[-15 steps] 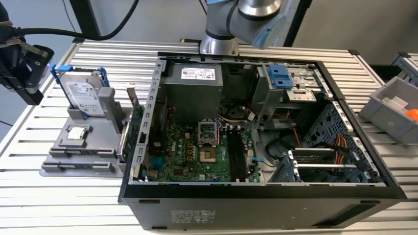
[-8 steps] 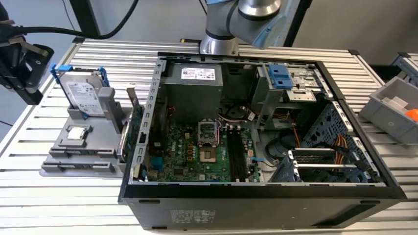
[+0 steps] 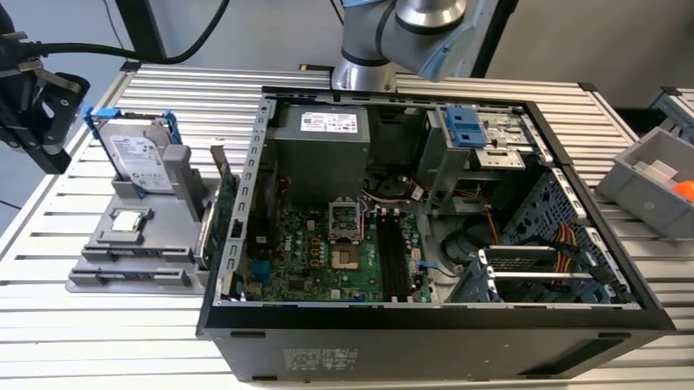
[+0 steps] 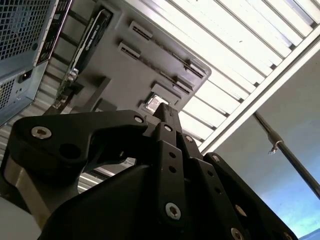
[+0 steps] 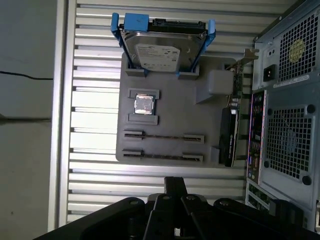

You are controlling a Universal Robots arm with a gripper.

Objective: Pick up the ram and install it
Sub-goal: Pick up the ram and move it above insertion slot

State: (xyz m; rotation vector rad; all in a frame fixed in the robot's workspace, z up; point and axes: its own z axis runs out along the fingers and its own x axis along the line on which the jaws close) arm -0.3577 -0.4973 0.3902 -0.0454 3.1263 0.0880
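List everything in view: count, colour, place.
open metal computer case: one, black, on slatted table
plastic fixture tray: one, grey, beside case
thin circuit-board ram sticks: two, dark, in tray slots
bracketed hard drive: one, silver and blue, tray's end
square processor chip: one, silver, on tray
bracketed expansion card: one, dark, between tray and case
plastic bin: one, grey, exterior view's right
robot arm: one, grey, behind case
pincer: one, black, clear of tray

You've got a grey tray point(image 5: 170, 100) on a ribbed silver table point(image 5: 95, 115). Drive point(image 5: 157, 50): silver, w/ blue caddy point(image 5: 136, 22). Ram point(image 5: 164, 136): dark. Case point(image 3: 434, 333) black; mobo point(image 3: 314, 252) green w/ black slots point(image 3: 392, 256). Bin point(image 3: 639, 175) grey, orange bit point(image 3: 683, 189) inside. Gripper point(image 5: 175, 182) black.
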